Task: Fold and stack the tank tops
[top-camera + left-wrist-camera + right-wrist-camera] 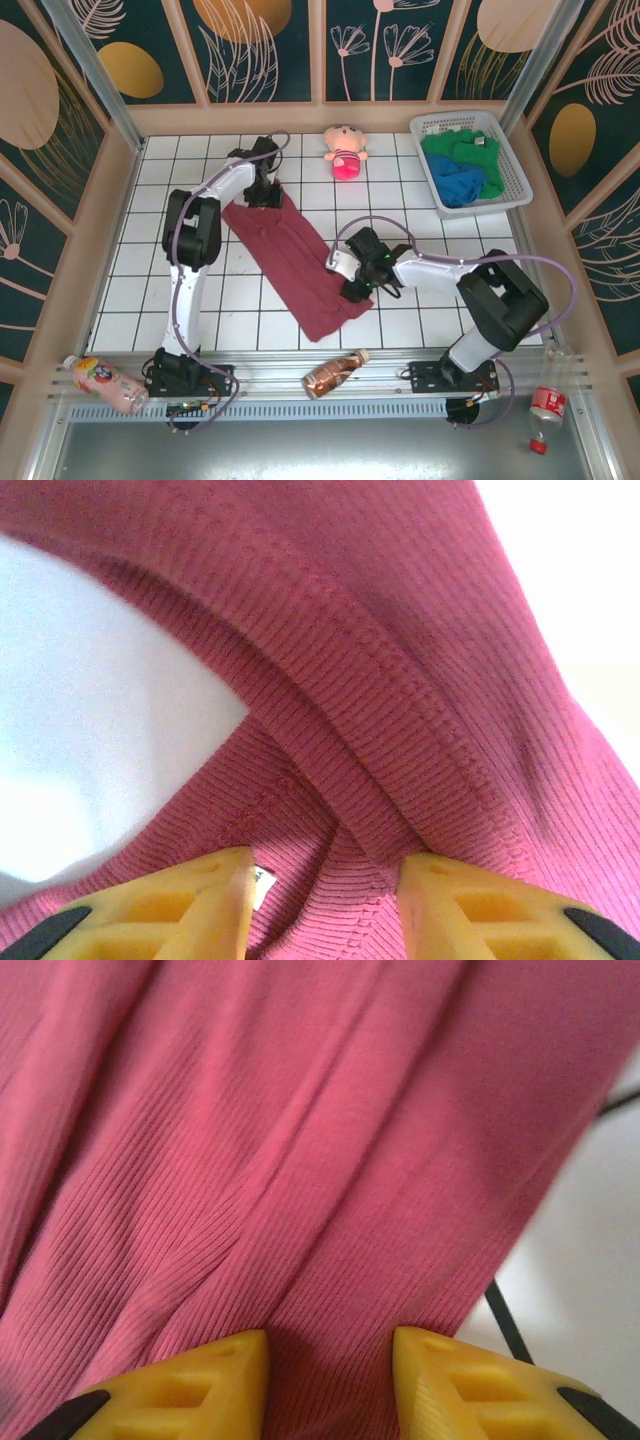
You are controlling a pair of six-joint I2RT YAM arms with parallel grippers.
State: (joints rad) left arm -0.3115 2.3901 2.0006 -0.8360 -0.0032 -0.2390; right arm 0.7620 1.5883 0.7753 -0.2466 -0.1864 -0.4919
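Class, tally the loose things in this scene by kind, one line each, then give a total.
Tank tops: 3, maroon, blue, green
Bottles: 3
Plush doll: 1
Basket: 1
Total: 8

One tank top (300, 260) lies mid-table; two more (462, 166) in the basket (515, 190) far right

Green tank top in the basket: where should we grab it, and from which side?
Pinch the green tank top from straight above, at its bunched fold near the white neck label. It lies crumpled beside the blue tank top, and the basket walls likely block side approaches.
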